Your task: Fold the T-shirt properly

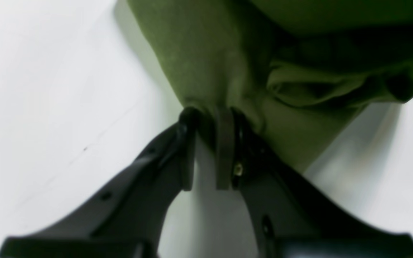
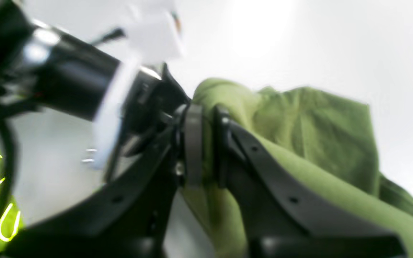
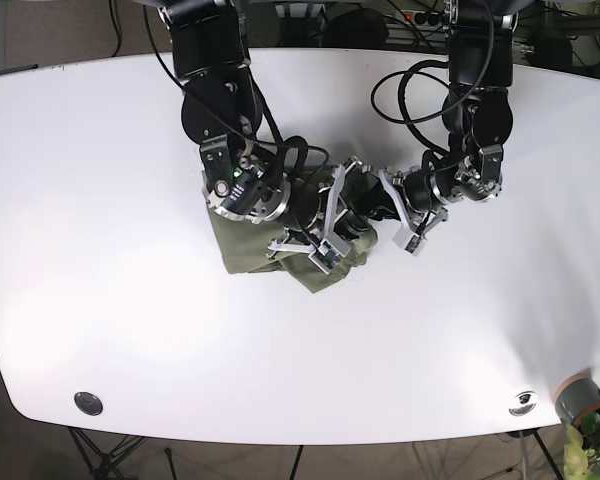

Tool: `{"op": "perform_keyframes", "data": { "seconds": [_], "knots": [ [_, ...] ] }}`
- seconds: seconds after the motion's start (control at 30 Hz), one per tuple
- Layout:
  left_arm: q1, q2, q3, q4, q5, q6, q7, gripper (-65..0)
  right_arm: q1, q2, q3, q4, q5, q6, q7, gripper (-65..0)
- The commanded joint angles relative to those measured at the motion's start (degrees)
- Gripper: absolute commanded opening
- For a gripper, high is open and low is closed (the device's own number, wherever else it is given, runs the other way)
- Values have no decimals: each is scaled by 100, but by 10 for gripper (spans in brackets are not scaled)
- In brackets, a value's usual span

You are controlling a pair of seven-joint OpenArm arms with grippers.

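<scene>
The green T-shirt [image 3: 250, 250] lies bunched on the white counter [image 3: 100, 250], gathered between the two arms. The left gripper [image 1: 208, 123] has its jaws pinched on a fold of the cloth, which spreads away beyond their tips. The right gripper [image 2: 206, 118] likewise clamps a thick fold between its jaws, with the rest draping over one of them.

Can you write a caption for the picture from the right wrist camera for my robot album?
The right gripper pinches a fold of the green T-shirt above the white table.
</scene>
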State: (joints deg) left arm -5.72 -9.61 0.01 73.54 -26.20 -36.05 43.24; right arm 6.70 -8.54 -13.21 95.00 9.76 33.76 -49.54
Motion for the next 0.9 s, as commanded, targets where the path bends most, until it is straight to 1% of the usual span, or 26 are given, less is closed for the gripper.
{"op": "perform_keyframes", "data": {
  "seconds": [0.0, 0.1, 0.2, 0.27, 0.33, 0.4, 0.43, 0.47, 0.57, 0.6, 0.63, 0.7, 0.73, 0.8, 0.83, 0.87],
  "knots": [
    [-92, -28, -5, 70, 13, -12, 49, -571, 416, -46, -2, -353, 119, -242, 343, -595],
    [-92, -28, -5, 70, 13, -12, 49, -571, 636, -46, -2, -713, 127, -391, 528, -595],
    [-92, -28, -5, 70, 13, -12, 49, -571, 776, -46, -11, -977, 136, -409, 589, -591],
    [-101, -28, -5, 70, 13, -12, 49, -571, 899, -46, -2, -1162, 136, -409, 589, -549],
    [-101, -28, -5, 70, 13, -12, 49, -571, 952, -46, -2, -1241, 136, -409, 615, -479],
    [-101, -28, -5, 70, 13, -12, 49, -571, 996, -46, -2, -1276, 136, -409, 677, -426],
    [-101, -28, -5, 70, 13, -12, 49, -571, 1005, -46, -11, -1285, 136, -409, 756, -420],
    [-101, -28, -5, 70, 13, -12, 49, -571, 1040, -46, -11, -1285, 136, -409, 818, -428],
    [-110, -28, -5, 62, 31, -12, 49, -571, 1181, -46, -2, -1294, 136, -409, 941, -484],
    [-110, -28, -5, 70, 13, -12, 49, -571, 1207, -46, -2, -1285, 136, -409, 932, -484],
    [-110, -20, -5, 70, 13, -12, 49, -571, 1233, -46, -2, -1250, 136, -418, 914, -466],
    [-110, -20, -5, 70, 13, -12, 49, -571, 1242, -46, 7, -1170, 136, -418, 826, -406],
    [-110, -20, -5, 70, 13, -12, 49, -571, 1216, -46, 7, -1003, 136, -418, 747, -350],
    [-119, -28, -5, 79, 13, -12, 49, -571, 1102, -46, 7, -678, 136, -418, 659, -279],
    [-119, -28, -5, 79, 13, -12, 49, -571, 978, -46, 7, -441, 136, -418, 633, -246],
    [-119, -28, -5, 97, 4, -12, 49, -572, 847, -46, 7, -203, 136, -409, 624, -228]
  ]
}}
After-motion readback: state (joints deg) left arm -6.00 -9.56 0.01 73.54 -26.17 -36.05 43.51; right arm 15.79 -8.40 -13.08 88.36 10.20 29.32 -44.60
